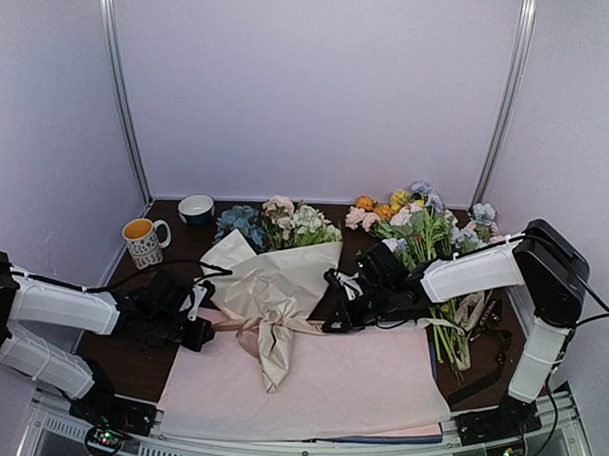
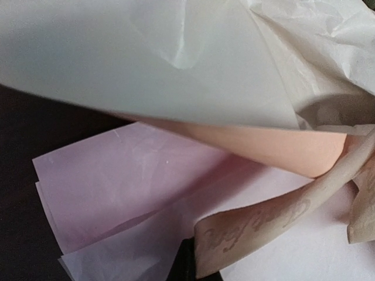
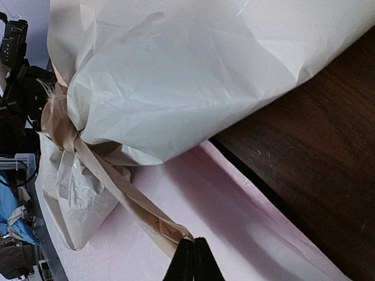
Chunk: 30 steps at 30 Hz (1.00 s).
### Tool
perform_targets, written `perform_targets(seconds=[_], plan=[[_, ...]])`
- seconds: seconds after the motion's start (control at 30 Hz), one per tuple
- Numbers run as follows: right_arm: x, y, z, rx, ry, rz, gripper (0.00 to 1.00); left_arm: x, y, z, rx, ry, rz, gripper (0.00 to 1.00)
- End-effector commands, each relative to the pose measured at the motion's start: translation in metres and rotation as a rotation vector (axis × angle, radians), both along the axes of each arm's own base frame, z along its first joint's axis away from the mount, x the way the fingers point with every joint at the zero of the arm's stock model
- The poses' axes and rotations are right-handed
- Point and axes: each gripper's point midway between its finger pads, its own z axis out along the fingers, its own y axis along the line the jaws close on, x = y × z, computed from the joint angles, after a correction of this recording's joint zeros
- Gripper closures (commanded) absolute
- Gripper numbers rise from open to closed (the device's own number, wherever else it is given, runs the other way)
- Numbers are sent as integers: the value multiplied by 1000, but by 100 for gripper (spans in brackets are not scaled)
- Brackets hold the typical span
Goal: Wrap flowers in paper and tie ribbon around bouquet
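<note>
The bouquet point(image 1: 274, 287) lies mid-table, a cone of beige paper point(image 3: 193, 76) with white, pink and blue flowers point(image 1: 285, 222) at its far, wide end. The tan ribbon point(image 1: 236, 326) is knotted around the cone's narrow neck point(image 3: 61, 132). My left gripper point(image 1: 209, 325) is shut on the ribbon's left tail point(image 2: 258, 231), its dark fingertips point(image 2: 196, 272) barely showing under the printed band. Just right of the neck, my right gripper point(image 1: 331, 324) is shut on the other tail point(image 3: 167, 228), with black fingers point(image 3: 193, 263) pressed together at the ribbon's folded end.
Pale pink sheets point(image 1: 319, 384) lie under the bouquet's lower part on the dark wooden table point(image 3: 316, 146). A patterned mug point(image 1: 144, 240) and a blue bowl point(image 1: 196, 208) stand at the back left. A loose bunch with orange and yellow blooms point(image 1: 415, 227) lies at the right.
</note>
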Motion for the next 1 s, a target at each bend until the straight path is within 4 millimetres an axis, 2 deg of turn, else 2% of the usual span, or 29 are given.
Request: perform_targets(seconds=[0.0, 0.23, 0.3, 0.37, 0.4, 0.43, 0.57, 0.67, 0.8, 0.87, 0.97], plan=[[2, -11, -9, -35, 1, -23, 100, -4, 12, -18, 27, 49, 51, 100], [-3, -20, -28, -59, 39, -34, 100, -11, 14, -39, 19, 117, 74, 100], [-3, -18, -27, -46, 45, -33, 100, -10, 7, -36, -4, 112, 45, 100], [-1, -12, -22, -25, 39, -26, 100, -7, -6, -26, -53, 87, -10, 100], [0, -9, -19, -15, 36, -20, 100, -4, -11, -19, -71, 69, -31, 100], [1, -6, -13, 0, 31, -10, 95, -2, -15, -13, -83, 49, -46, 98], [6, 1, 11, 24, -8, 11, 79, 6, -20, 14, -112, -30, -68, 61], [15, -2, 31, 13, -71, -8, 73, 7, -14, 29, -106, -71, -52, 45], [26, 0, 61, -11, -172, -36, 72, 7, -2, 49, -95, -127, -22, 36], [23, 19, 81, -8, -246, 14, 72, 8, 6, 60, -87, -165, 4, 35], [3, 58, 96, 39, -279, 131, 68, 11, 11, 72, -91, -220, 23, 36]])
